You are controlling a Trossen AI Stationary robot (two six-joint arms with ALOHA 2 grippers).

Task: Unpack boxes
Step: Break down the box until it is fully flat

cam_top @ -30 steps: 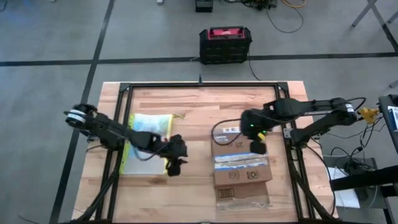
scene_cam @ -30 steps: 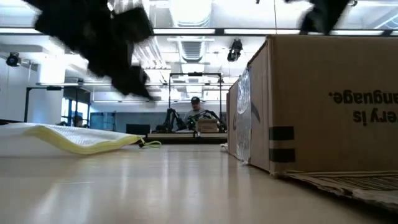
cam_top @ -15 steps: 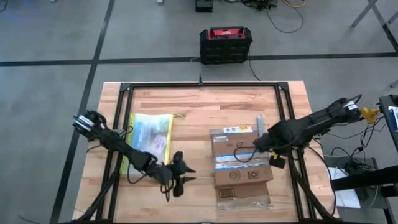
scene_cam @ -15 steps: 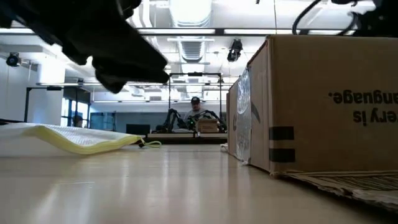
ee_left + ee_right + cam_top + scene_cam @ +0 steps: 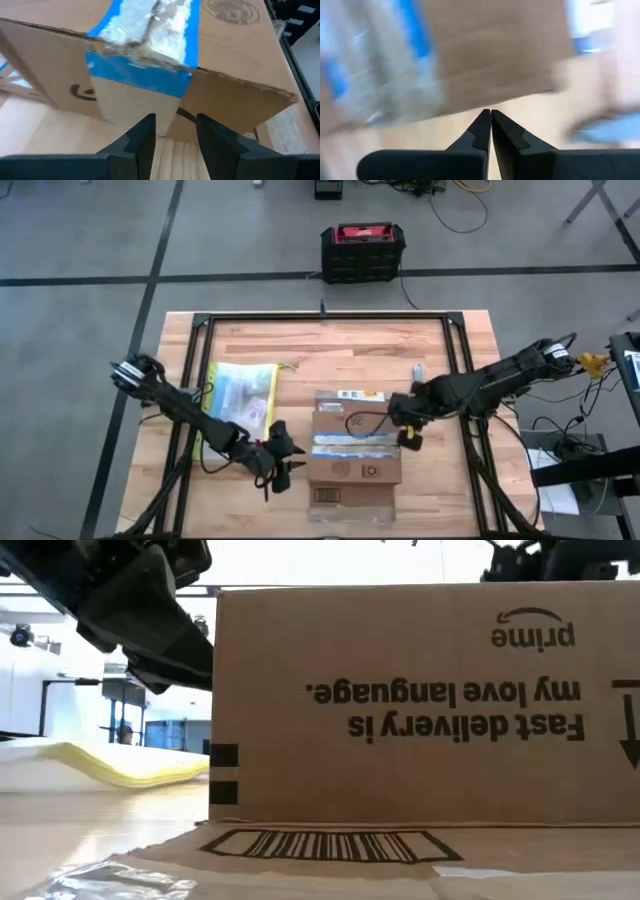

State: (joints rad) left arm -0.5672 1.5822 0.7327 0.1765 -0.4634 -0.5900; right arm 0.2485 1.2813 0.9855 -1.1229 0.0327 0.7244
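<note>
From above I saw the box [image 5: 352,455] sitting mid-table, its blue-edged tape strip up, the left gripper [image 5: 278,463] just beside one side, the right gripper [image 5: 408,438] beside the other, and a pouch [image 5: 238,408] further off. The low view gave me the box's upside-down printing and barcode flap. My left wrist view showed fingers [image 5: 144,141] parted at a box corner; my right showed fingers [image 5: 483,131] pressed together, empty.

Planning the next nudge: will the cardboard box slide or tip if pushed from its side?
The cardboard box sits low and flat on smooth wood, so it will probably slide rather than tip. Its walls look stiff. The opened flap lying in front may drag.
</note>
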